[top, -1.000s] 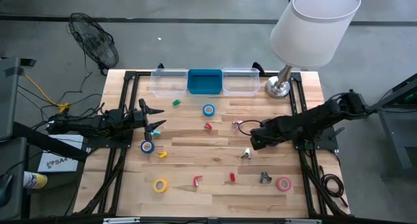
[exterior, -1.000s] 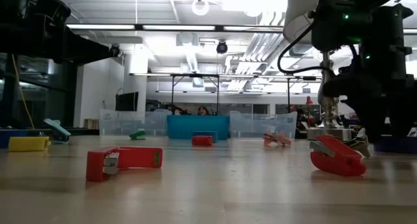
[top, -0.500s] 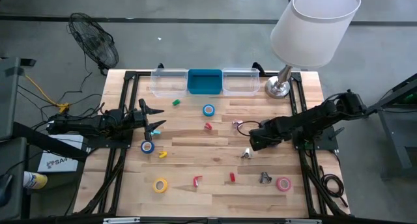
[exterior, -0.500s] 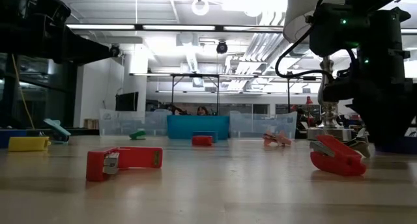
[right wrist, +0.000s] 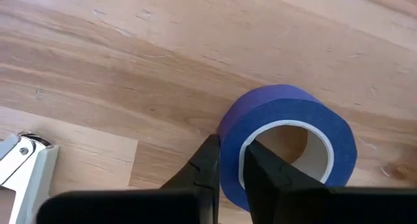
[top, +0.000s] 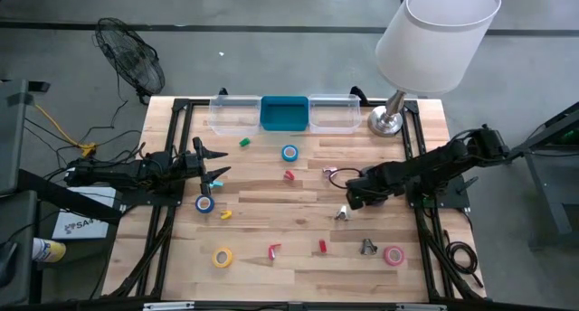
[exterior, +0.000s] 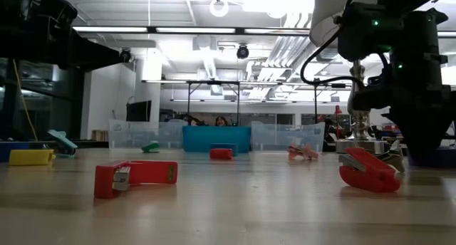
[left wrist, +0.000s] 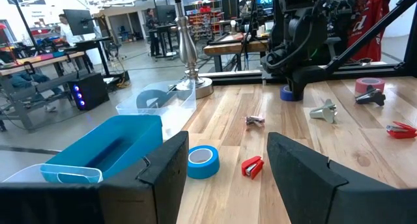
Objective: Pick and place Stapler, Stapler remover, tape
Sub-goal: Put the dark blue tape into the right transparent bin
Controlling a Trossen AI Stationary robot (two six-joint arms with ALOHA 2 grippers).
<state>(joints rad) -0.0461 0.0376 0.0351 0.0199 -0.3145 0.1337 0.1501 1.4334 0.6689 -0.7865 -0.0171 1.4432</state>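
Observation:
My right gripper (right wrist: 231,149) stands over the table's right-middle (top: 355,195), shut on a purple-blue tape roll (right wrist: 287,139); the high view hides that roll under the gripper. My left gripper (top: 213,171) waits open at the table's left edge, its fingers (left wrist: 163,175) apart with nothing between them. Loose on the wood lie blue tape rolls (top: 289,153) (top: 205,203), a yellow roll (top: 223,256), a pink roll (top: 393,255), red staplers (top: 289,175) (top: 273,250) and metal staple removers (top: 342,213) (top: 367,247). My right gripper pinches the tape roll's wall (right wrist: 229,129) on its near side, one finger (right wrist: 260,168) inside the open centre and the other finger (right wrist: 202,168) outside. The fingers come from above, pointing down. The roll lies flat on the wooden table.
Two clear bins (top: 234,112) (top: 334,112) and a blue bin (top: 284,112) line the far edge, with a lamp (top: 387,121) at the far right. A green piece (top: 244,143) and a yellow piece (top: 225,215) lie left of centre. Another red stapler (top: 322,246) lies near the front.
My right gripper has sunk slightly and edged a little toward the table's left, over the purple-blue tape roll. Nothing else on the table has moved.

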